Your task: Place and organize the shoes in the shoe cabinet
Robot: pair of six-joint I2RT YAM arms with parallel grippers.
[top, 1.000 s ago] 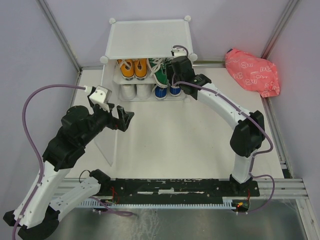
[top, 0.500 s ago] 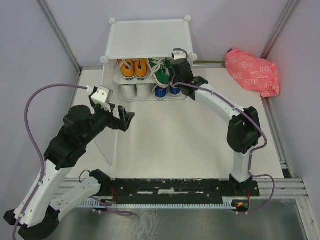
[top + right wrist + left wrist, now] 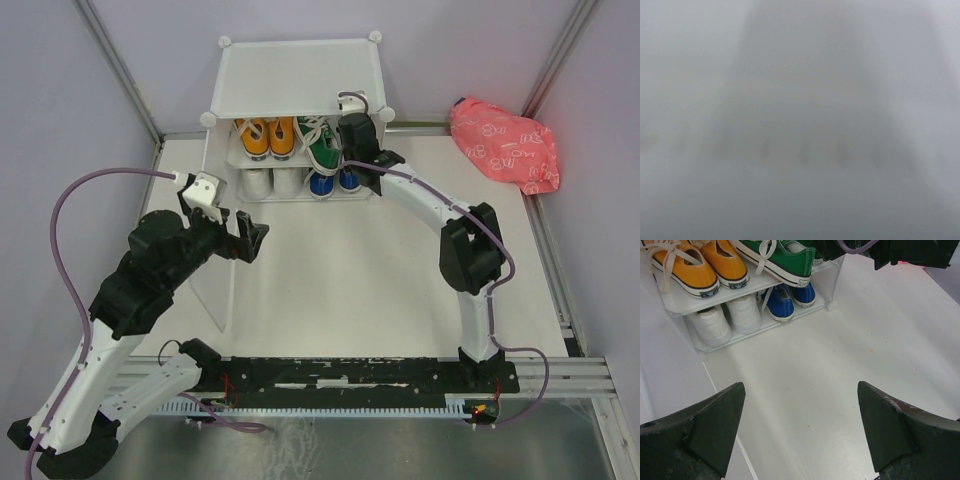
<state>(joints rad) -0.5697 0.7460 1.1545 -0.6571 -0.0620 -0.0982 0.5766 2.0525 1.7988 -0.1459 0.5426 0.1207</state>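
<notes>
A white table [image 3: 350, 290] between pale grey walls fills my overhead feed, and the shoe cabinet [image 3: 300, 75] stands at its far edge, its front facing the arms. Its hinged front panel [image 3: 218, 290] is swung open from the cabinet's left front corner and reaches toward the arms.

Inside the cabinet, the orange shoes [image 3: 266, 137] sit side by side on the left of the inner shelf [image 3: 755, 285], with the green shoes [image 3: 322, 148] on the right of it. Under the shelf, the white shoes [image 3: 272, 183] stand on the left of the cabinet floor and the blue shoes [image 3: 335, 183] on the right, heels toward the open front.

The right gripper [image 3: 350, 135] is pushed up to the cabinet's right front corner, at shelf level, just beside the green shoes. It is closed. I cannot tell whether it touches or grips anything there, because its own wrist feed is only a grey blur.

The left gripper [image 3: 255, 240] hangs well in front of the cabinet's left half, just beside the open panel, pointing back at the shelves. Its fingers [image 3: 705, 425] are spread wide with nothing between them but bare table.

A pink patterned bag [image 3: 505, 145] lies on the table, well to the right of the cabinet.
</notes>
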